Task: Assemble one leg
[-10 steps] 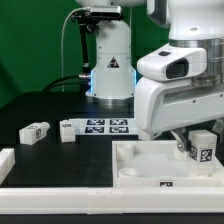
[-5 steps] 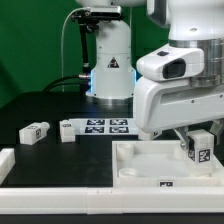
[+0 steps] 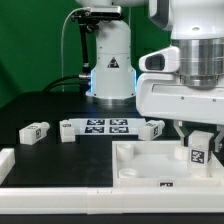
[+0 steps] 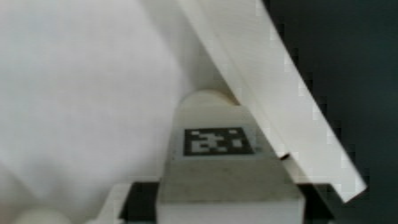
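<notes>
My gripper [image 3: 201, 137] is shut on a leg [image 3: 200, 150], a stubby white peg with a black-and-white tag. It holds the leg upright over the right front corner of the large white rimmed panel [image 3: 140, 160]. In the wrist view the leg [image 4: 217, 140] sits between my dark fingers [image 4: 146, 200], with its far end close to the panel's raised rim [image 4: 267, 90]. I cannot tell whether the leg touches the panel. Three more legs lie on the black table: one at the left [image 3: 35, 131], one beside the marker board [image 3: 68, 131], one behind the panel [image 3: 153, 128].
The marker board [image 3: 108, 125] lies at the table's middle rear. The robot's base [image 3: 110, 70] stands behind it. A white block [image 3: 6, 160] sits at the left edge. A white ledge [image 3: 90, 200] runs along the front.
The arm has turned, and the held leg has stayed in place. The leg behind the panel has come into view.
</notes>
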